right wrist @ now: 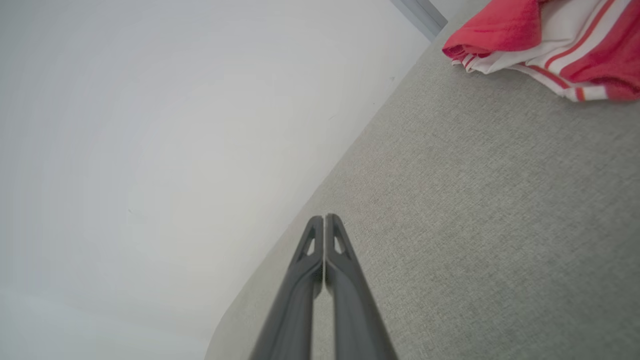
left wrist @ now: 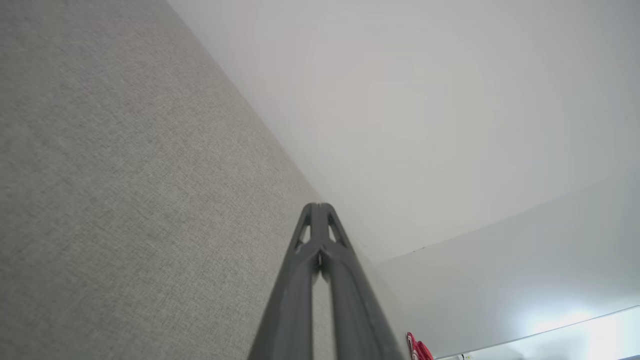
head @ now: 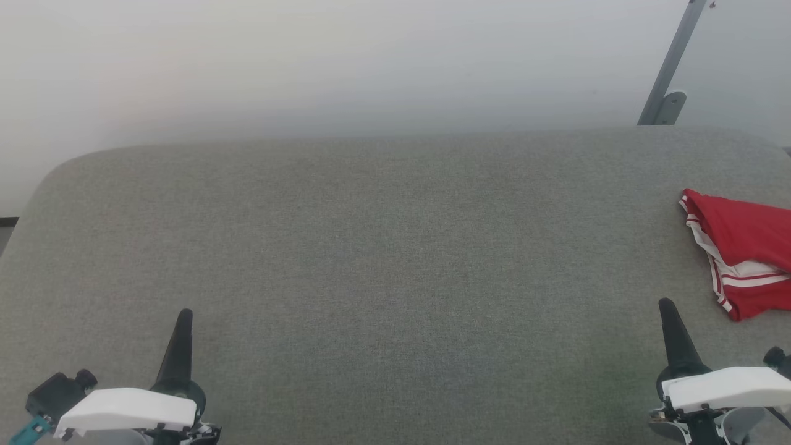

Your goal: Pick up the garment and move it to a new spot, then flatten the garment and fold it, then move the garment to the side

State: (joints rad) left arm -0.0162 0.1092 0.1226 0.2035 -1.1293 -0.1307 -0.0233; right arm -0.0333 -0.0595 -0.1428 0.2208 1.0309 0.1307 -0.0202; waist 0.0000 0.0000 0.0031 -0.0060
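Observation:
The garment lies folded at the far right edge of the grey fabric surface: red cloth with white parts and red-white striped trim, cut off by the picture's edge. It fills the top right of the right wrist view as the garment, and a sliver of the garment shows low in the left wrist view. My right gripper is shut and empty, just left of and nearer than the garment, apart from it. My left gripper is shut and empty at the lower left, far from it. Their tips meet in the wrist views: left gripper, right gripper.
A pale wall rises behind the surface's rounded far edge. A slanted grey metal strut with a bracket stands at the back right. The broad grey surface stretches between the two grippers.

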